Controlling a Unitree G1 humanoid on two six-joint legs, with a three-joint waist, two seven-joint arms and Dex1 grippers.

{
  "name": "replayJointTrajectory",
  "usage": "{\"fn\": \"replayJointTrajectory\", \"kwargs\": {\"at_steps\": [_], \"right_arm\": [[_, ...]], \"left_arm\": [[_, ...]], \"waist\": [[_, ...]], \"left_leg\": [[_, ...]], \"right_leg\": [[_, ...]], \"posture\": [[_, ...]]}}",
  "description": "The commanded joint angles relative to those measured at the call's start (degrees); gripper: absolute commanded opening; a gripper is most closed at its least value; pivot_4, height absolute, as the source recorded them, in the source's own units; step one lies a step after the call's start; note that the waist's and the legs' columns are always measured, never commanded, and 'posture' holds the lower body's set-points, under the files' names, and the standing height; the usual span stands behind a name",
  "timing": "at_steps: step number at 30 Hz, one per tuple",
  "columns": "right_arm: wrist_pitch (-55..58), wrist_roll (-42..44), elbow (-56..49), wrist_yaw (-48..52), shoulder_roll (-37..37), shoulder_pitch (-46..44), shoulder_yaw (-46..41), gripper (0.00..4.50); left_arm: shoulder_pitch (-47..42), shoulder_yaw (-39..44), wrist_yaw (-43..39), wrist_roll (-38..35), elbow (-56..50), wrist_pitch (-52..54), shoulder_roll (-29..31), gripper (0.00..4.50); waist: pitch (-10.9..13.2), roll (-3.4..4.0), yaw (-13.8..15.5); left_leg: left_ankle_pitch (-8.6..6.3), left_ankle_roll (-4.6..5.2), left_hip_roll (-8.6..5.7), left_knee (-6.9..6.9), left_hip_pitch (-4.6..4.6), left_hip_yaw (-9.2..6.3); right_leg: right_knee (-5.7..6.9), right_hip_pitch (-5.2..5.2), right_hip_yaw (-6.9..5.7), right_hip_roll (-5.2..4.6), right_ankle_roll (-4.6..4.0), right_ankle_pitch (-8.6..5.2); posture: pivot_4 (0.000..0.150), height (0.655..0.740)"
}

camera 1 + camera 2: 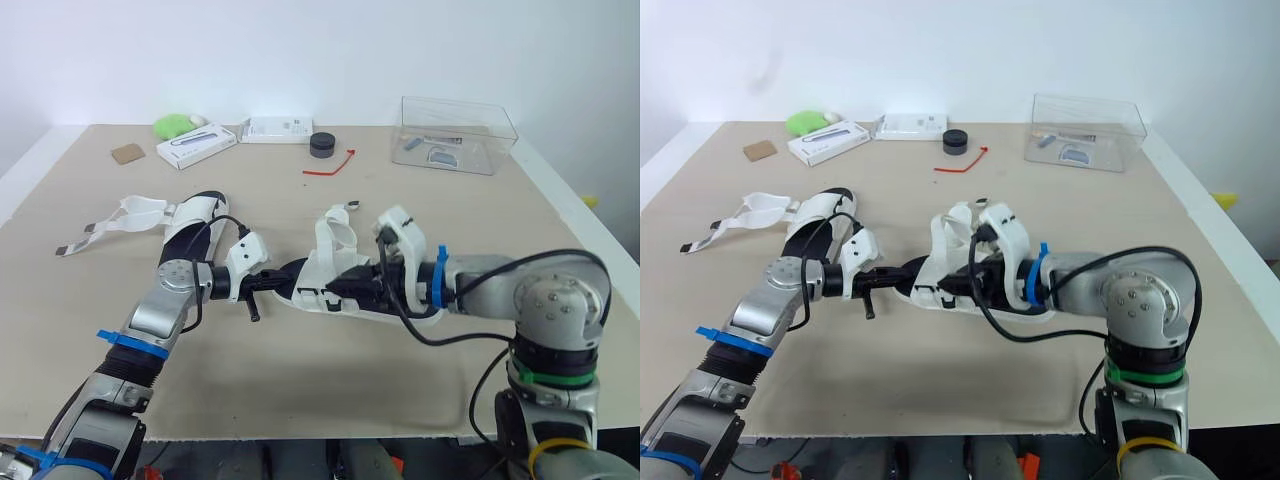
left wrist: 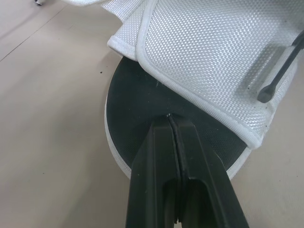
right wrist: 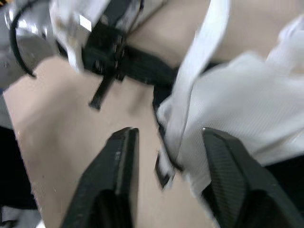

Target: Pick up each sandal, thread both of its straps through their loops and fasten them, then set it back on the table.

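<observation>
Sandal [image 1: 335, 275] lying at centre of table [image 1: 300, 370]; strap-threading judged in hand. Left gripper [image 2: 170, 118] pressed closed at sole [image 2: 137, 109] edge, hold not discernible. Right gripper [image 3: 168, 133] spread wide around loose strap [image 3: 199, 71], nothing clamped. Next: strap to be pinched and fed through loop. Second sandal [image 1: 185, 225] unfastened, behind left arm.

Woven cloth, matt black sole, smooth plastic

The sandal [image 2: 204, 57] has a white upper of coarse woven cloth with smooth piped edging over a matt black footbed. The left pincer [image 2: 170, 118] is smooth black plastic with a slight sheen. The worktop [image 2: 47, 118] is matt beige, faintly speckled. The box [image 1: 458, 135] is glossy clear plastic.
</observation>
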Motion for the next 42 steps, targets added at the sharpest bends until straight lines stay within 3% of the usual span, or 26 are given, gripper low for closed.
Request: {"fn": "replayJointTrajectory", "kwargs": {"at_steps": [1,7,14,20,34,35,39,42], "right_arm": [[-2.29,-1.69,3.05,1.82,-0.36,-3.63,0.05,2.29],[-5.12,-4.46,8.31,5.80,-0.47,-6.95,4.13,2.29],[-6.20,-6.27,10.63,9.61,-0.60,-7.22,7.21,0.14],[-5.76,-7.16,10.36,11.12,-1.21,-6.61,7.32,0.14],[0.46,-6.28,-3.77,6.27,2.55,3.70,0.56,0.14],[0.45,-6.16,-4.33,6.54,2.07,3.49,0.18,0.77],[0.42,-5.15,-4.18,8.92,-2.11,1.73,-2.70,2.56],[0.55,6.30,-4.00,15.72,-9.41,3.09,-7.39,4.05]], "left_arm": [[0.15,-1.30,0.34,1.90,2.01,0.57,-0.07,0.00],[0.41,-1.16,0.47,1.96,1.66,0.59,-0.09,0.00],[1.42,-0.75,0.75,1.86,0.56,0.91,0.49,0.00],[1.76,-0.73,0.97,1.85,0.18,1.06,0.53,0.00],[1.62,-1.41,0.91,1.97,0.46,1.01,0.15,0.00],[1.49,-1.47,0.87,1.98,0.57,1.00,0.10,0.00],[1.04,-1.57,0.72,1.99,0.90,1.00,0.01,0.00],[0.72,-1.47,0.55,1.97,1.35,0.83,0.10,0.00]], "waist": [[0.00,0.00,0.00],[0.00,0.00,0.02],[0.00,0.00,0.01],[0.00,0.01,0.00],[0.00,0.01,0.00],[0.00,0.01,0.00],[0.01,0.01,0.04],[0.02,0.02,0.13]], "left_leg": [[0.00,0.00,0.00,0.00,0.00,0.00],[0.00,0.00,-0.01,0.00,-0.04,0.02],[0.00,0.00,-0.01,0.00,-0.07,0.02],[0.00,0.00,0.01,-0.01,-0.07,0.01],[-0.01,0.00,0.01,-0.05,-0.08,-0.03],[0.00,0.00,0.01,-0.05,-0.08,-0.03],[-0.01,0.00,-0.02,-0.05,-0.10,-0.03],[-0.01,0.00,-0.05,-0.05,-0.13,-0.03]], "right_leg": [[0.00,0.00,0.00,0.00,-0.01,0.00],[-0.01,-0.01,0.03,-0.04,-0.01,0.00],[-0.01,-0.03,0.01,-0.04,0.00,0.00],[-0.01,-0.03,0.01,-0.03,-0.01,-0.01],[-0.04,-0.03,-0.02,-0.04,0.00,-0.03],[-0.04,-0.04,-0.03,-0.04,0.00,-0.03],[-0.06,-0.04,-0.04,-0.07,0.00,-0.03],[-0.10,-0.04,-0.06,-0.10,0.02,-0.03]], "posture": [[0.150,0.7400],[0.150,0.7400],[0.150,0.7400],[0.150,0.7400],[0.150,0.7400],[0.150,0.7400],[0.150,0.7400],[0.150,0.7400]]}}
